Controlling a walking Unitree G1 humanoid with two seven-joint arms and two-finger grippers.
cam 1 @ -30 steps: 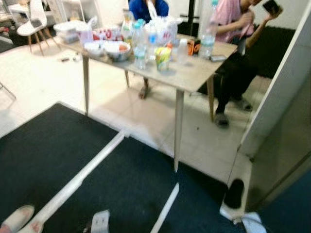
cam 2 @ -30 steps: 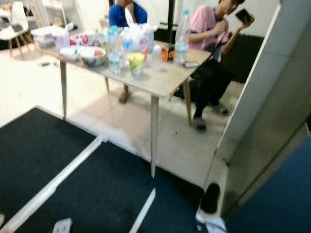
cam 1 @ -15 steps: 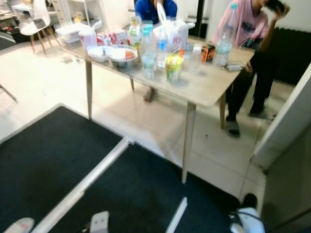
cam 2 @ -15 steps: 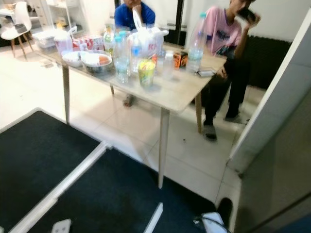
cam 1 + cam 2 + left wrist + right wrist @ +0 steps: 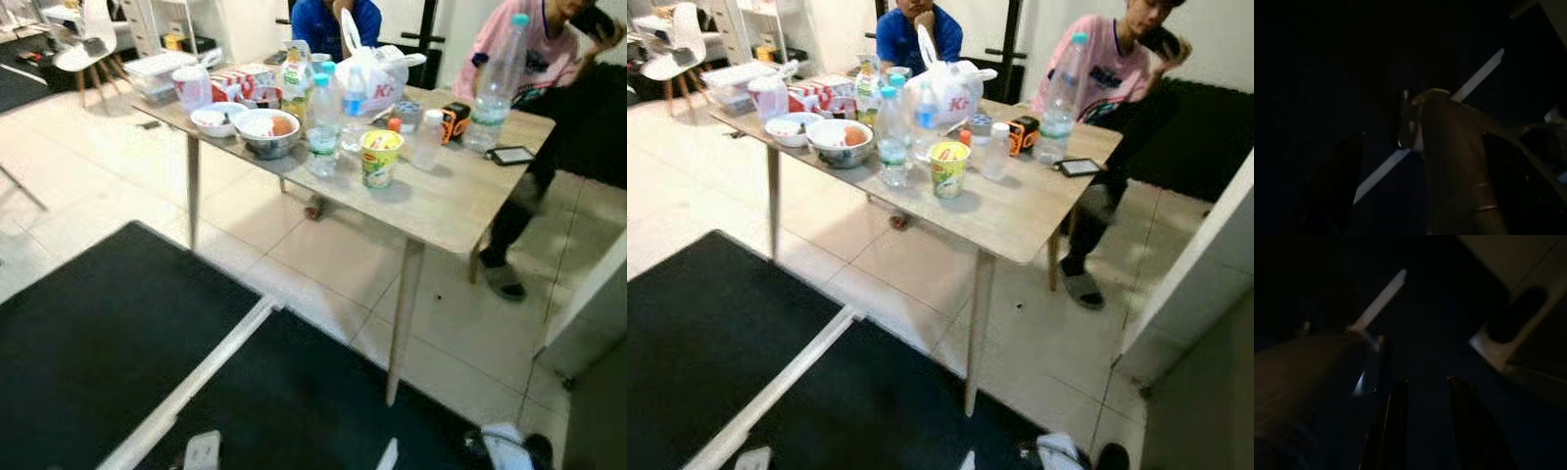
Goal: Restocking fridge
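right gripper [image 5: 1425,387]: your fingers sit slightly apart, holding nothing, over dark mat.
left gripper: you cannot tell.
table [image 5: 1019,220]: bottles [image 5: 892,137], bowls [image 5: 840,142], cup [image 5: 946,168].

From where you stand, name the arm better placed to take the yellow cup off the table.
Neither clearly: both arms hang idle over the dark mat, as the wrist views show. Slight edge to the right, since the yellow cup sits right of centre on the table, near its close corner.

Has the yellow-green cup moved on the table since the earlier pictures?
No. The yellow-green cup keeps its place beside the water bottle on the table; only the camera shifted.
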